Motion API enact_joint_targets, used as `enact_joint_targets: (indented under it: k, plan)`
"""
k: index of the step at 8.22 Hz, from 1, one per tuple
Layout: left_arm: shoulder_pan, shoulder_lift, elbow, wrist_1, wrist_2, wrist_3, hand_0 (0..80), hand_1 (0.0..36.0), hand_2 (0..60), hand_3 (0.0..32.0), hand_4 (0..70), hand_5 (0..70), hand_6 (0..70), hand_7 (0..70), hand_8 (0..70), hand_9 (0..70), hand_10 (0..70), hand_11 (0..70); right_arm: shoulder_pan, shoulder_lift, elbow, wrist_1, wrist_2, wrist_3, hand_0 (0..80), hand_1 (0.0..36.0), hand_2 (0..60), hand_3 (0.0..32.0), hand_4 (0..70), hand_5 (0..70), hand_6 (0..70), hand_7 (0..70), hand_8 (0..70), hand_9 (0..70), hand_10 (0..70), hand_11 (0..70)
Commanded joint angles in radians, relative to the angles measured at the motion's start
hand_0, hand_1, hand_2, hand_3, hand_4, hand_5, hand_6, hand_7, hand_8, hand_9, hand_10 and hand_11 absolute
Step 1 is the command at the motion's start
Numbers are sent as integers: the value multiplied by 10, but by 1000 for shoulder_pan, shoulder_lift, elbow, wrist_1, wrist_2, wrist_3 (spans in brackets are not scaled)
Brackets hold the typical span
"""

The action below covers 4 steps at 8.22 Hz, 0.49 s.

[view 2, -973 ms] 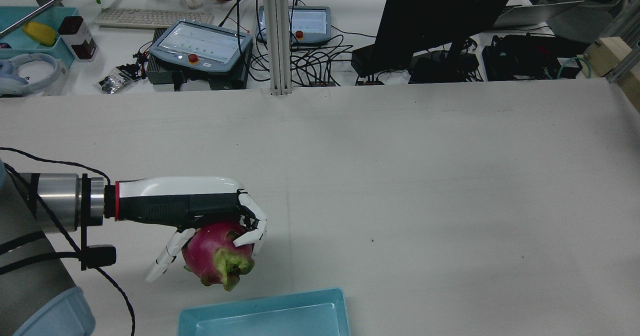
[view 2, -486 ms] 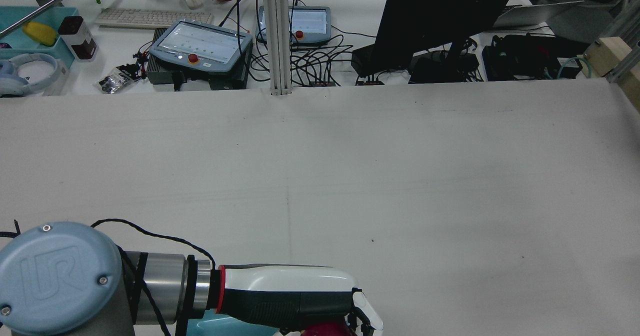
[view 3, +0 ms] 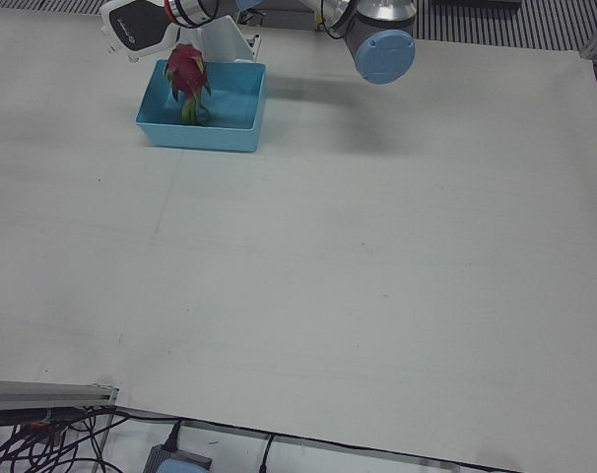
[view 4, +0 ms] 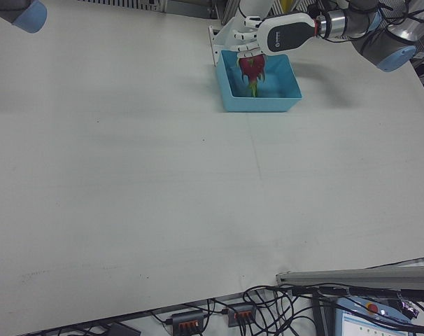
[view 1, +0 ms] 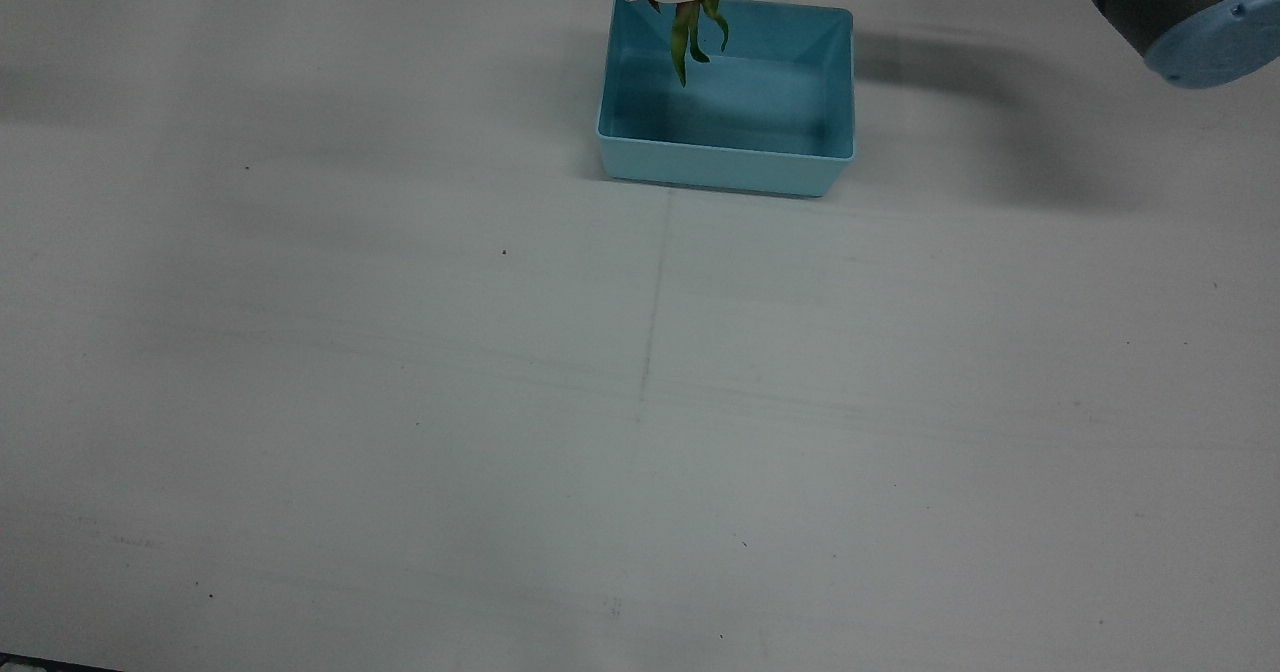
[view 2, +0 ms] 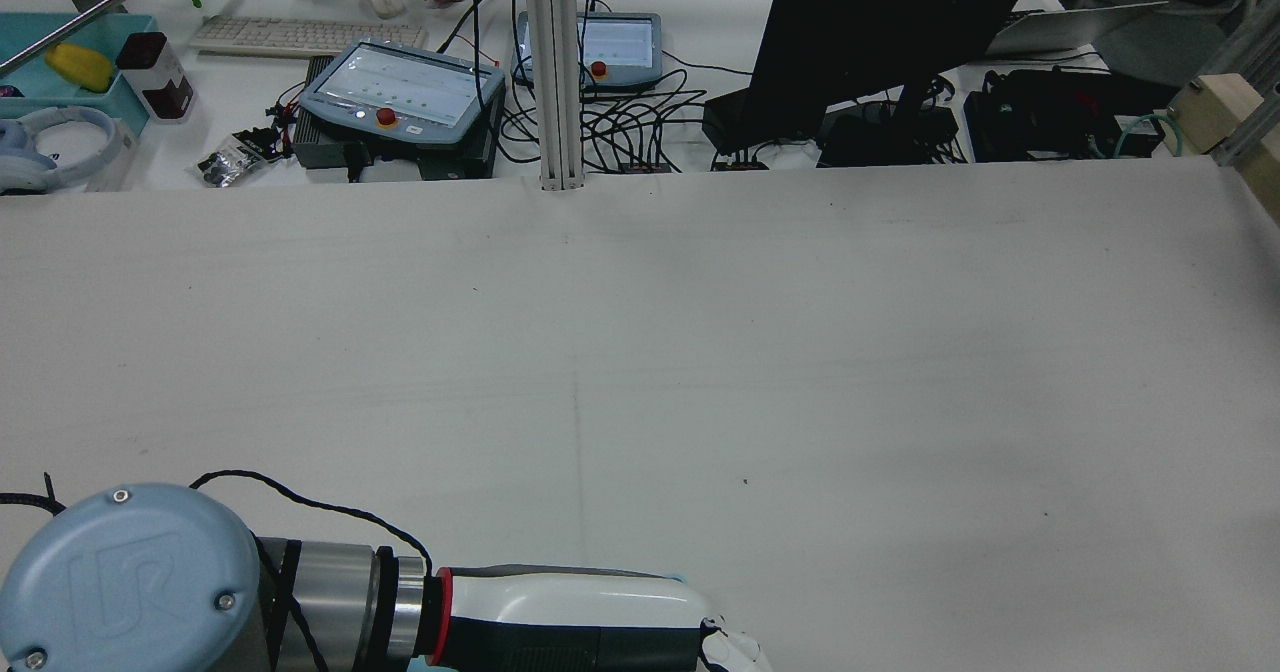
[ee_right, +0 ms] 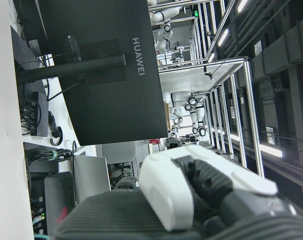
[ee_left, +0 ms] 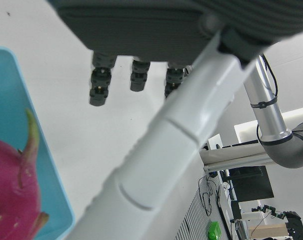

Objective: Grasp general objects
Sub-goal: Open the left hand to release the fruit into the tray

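White cloth covers the table (view 4: 163, 175), bare but for one bin near the robot's side. Magenta, green-scaled dragon fruit (view 4: 251, 68) hangs over the light blue rectangular plastic bin (view 4: 276, 102), being let go from above by the left hand (view 4: 248, 49), fingers opening. Grasp and carry appear complete; release is under way, in my judgement. Right hand (ee_right: 191, 195): only its own camera shows part of it, posture cannot be told.
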Motion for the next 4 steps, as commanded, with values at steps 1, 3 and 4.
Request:
enact_joint_targets:
  k: [1,3,4]
  plan:
    - [-58,103,-46,2,3,1,800,267,0,216,0,700,24,174,0,28,39,94,0,0,0,1,0,0,0,0,0,0,0,0,0,0,0,0,0,0]
    - [-264,218,-36,-97,67,-15,800,254,0,180,0,700,61,243,19,73,68,135,0,0,0,1,0,0,0,0,0,0,0,0,0,0,0,0,0,0]
    - [-408,267,-4,-151,86,-23,800,241,0,132,92,700,113,329,68,125,126,213,0,0,0,1,2,0,0,0,0,0,0,0,0,0,0,0,0,0]
